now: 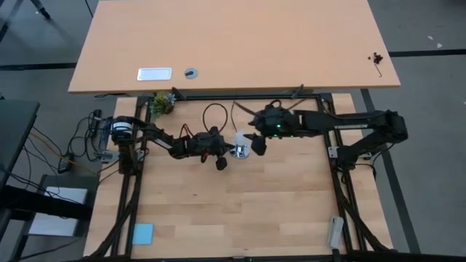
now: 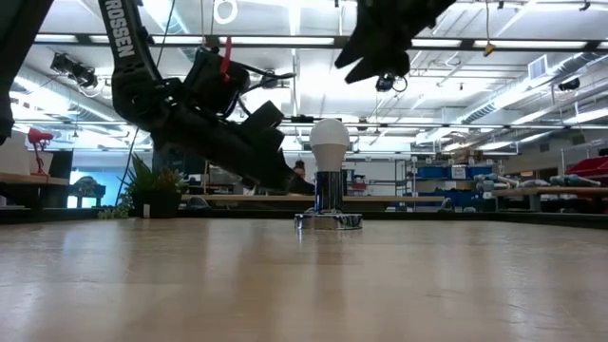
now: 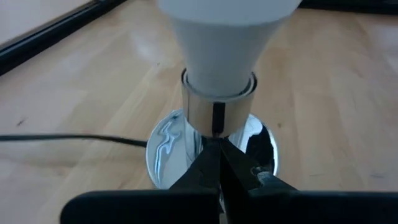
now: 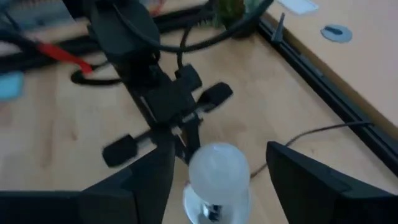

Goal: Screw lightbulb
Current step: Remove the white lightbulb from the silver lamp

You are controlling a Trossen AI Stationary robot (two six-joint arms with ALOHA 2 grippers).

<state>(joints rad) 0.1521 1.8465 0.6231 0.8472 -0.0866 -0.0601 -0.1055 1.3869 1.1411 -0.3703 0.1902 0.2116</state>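
My left gripper (image 3: 219,163), fingers shut, presses against the chrome socket (image 3: 214,115) at its base. The lightbulb (image 2: 330,142) stands upright in it mid-counter: light, smooth, probably fragile, best held around its widest part. My right gripper (image 4: 214,180) hangs above, fingers spread, holding nothing. The black cord (image 3: 68,139) trails to the back.

Readable text: one item only. Low view, upper left of frame: white capitals "ROSSEN" running down the dark arm (image 2: 123,43) link, first letter cut off by the frame top. White plate (image 1: 154,73) on the far tabletop, upper left in high view: any print too small to read.
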